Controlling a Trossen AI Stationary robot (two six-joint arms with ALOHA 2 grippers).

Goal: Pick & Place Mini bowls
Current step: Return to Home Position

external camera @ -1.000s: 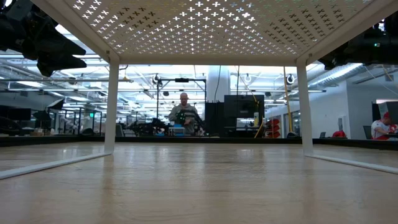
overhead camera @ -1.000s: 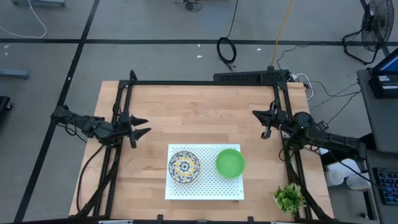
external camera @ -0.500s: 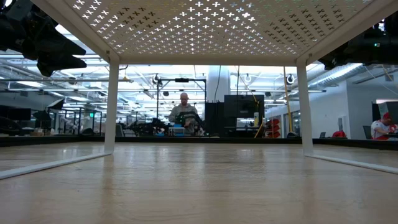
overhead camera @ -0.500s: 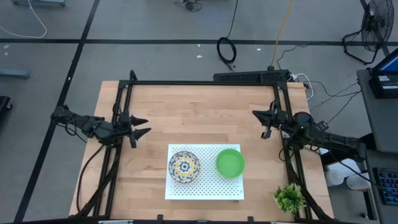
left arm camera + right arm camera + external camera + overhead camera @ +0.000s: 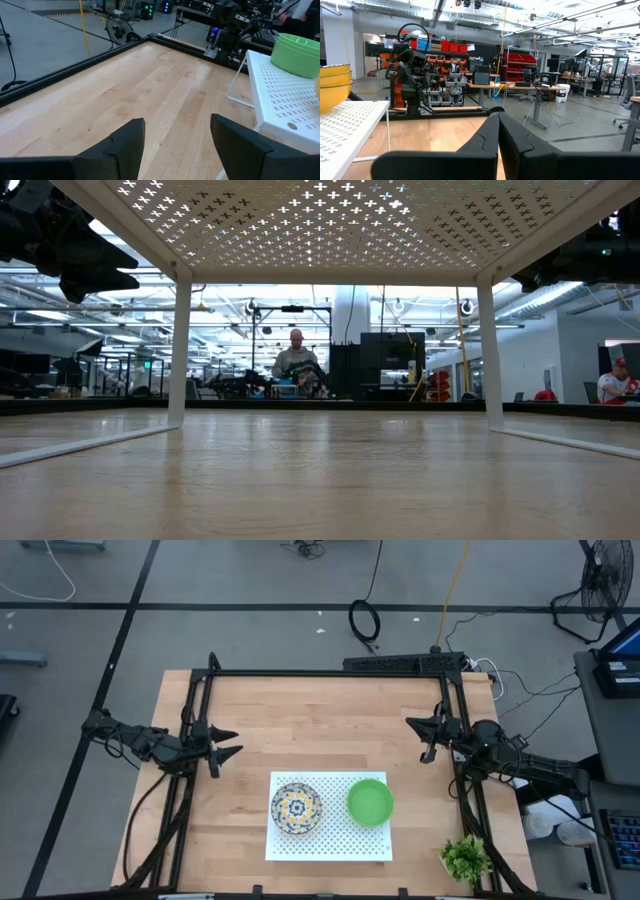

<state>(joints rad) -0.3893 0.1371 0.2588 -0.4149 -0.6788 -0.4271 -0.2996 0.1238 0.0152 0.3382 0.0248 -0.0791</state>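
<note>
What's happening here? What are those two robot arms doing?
Right now neither arm is holding anything. The flowery blue-and-yellow bowls sit in a stack on top of the white shelf, with the green bowls beside them. The left gripper hangs open over the left side of the table, and the right gripper is shut over the right side. Both are clear of the shelf. It looks like the putting-away job is done.

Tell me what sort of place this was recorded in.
Probably a robotics lab or workshop in a big open hall: racks of red bins, work desks, and a person at equipment beyond the wooden table.
</note>
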